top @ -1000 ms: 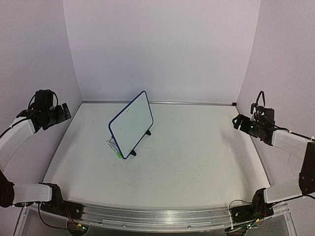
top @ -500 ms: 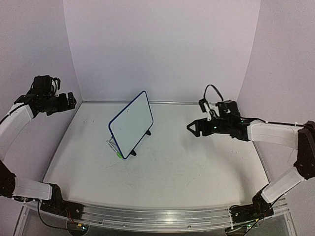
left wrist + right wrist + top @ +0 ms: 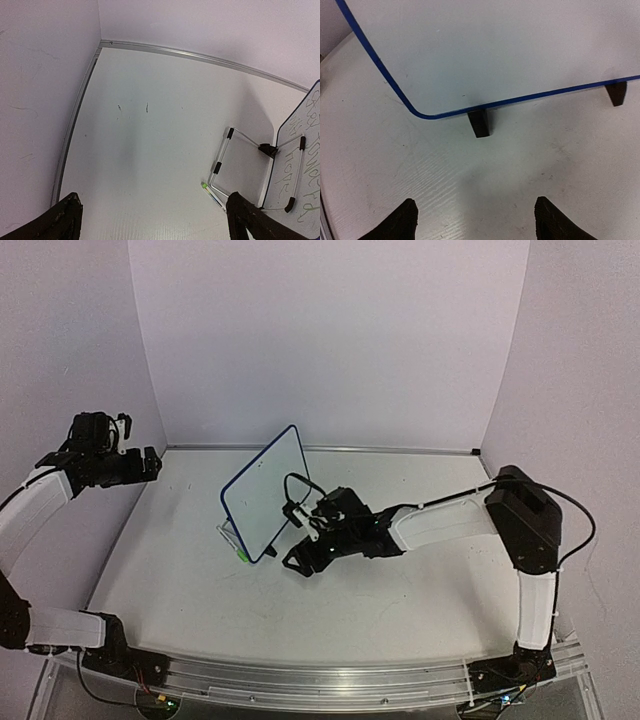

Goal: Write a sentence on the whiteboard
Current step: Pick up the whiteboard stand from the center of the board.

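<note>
The whiteboard stands tilted on two black feet at the table's middle left. Its face looks blank in the top view and in the right wrist view. In the left wrist view the whiteboard shows its wire stand and the sentence as faint green handwriting. A white marker with a green cap lies by its left lower corner. My right gripper is open and empty, low over the table just in front of one foot. My left gripper is open and empty, high at the far left.
Purple walls close the table at the back and both sides, with a metal strip along the back edge. The marker lies next to the wire stand behind the board. The right arm stretches across the table's middle.
My right arm has swung from the right wall across the table down to the front of the whiteboard. My left gripper has shifted slightly to the right.
</note>
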Motion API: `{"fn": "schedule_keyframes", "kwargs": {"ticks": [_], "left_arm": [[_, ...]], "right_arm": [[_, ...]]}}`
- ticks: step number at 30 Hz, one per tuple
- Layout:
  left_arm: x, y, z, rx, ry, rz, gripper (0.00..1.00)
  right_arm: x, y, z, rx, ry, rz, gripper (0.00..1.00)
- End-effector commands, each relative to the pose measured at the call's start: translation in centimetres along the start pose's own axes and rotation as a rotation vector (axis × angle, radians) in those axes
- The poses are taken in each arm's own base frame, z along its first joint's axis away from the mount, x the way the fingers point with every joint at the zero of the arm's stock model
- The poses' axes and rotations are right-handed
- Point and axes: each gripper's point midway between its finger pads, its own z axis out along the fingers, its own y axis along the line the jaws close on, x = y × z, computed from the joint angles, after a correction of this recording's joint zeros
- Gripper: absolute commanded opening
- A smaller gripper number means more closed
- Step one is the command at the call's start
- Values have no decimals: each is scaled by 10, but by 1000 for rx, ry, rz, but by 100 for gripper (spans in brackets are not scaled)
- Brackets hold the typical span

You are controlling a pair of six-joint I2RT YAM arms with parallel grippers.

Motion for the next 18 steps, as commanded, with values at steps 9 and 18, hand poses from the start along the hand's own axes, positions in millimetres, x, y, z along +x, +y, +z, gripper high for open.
{"fn": "schedule_keyframes", "kwargs": {"ticks": [9,18], "left_arm": [[-10,-5,-7,27,-56,15,100],[-11,-8,-9,46,-64,15,99]], "right_arm": [[-21,4,59,34,-45,-67,70],[-12,-4,89,52,0,-92,69]]}}
